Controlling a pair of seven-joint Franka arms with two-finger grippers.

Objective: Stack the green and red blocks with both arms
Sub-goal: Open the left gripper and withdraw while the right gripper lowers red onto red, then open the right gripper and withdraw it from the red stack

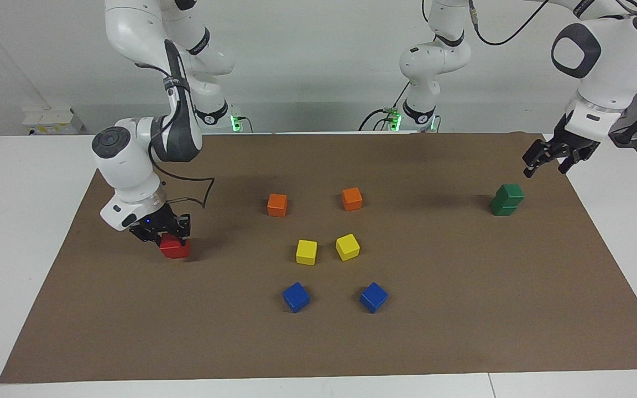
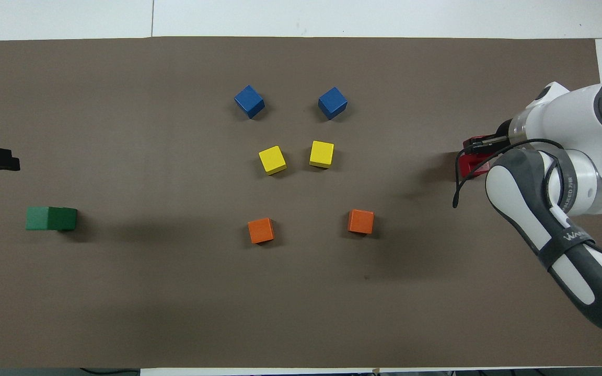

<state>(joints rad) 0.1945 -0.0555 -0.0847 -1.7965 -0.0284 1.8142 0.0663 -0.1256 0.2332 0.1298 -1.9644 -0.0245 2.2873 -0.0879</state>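
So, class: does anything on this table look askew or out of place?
Only slightly. The top green block sits a little off-square on the lower green block. The right gripper holds a red block on the other red block. Nothing spilled or damaged.

Both arms are made of glossy white rounded shells with dark grey bands at the joints. The right arm (image 1: 130,160) has a round dark grey cap on its elbow joint, a grey strap with white lettering, and a thin black cable hanging in a loop. The left arm (image 1: 600,55) has a grey ring marking and black cables. Both bases show small green lights.
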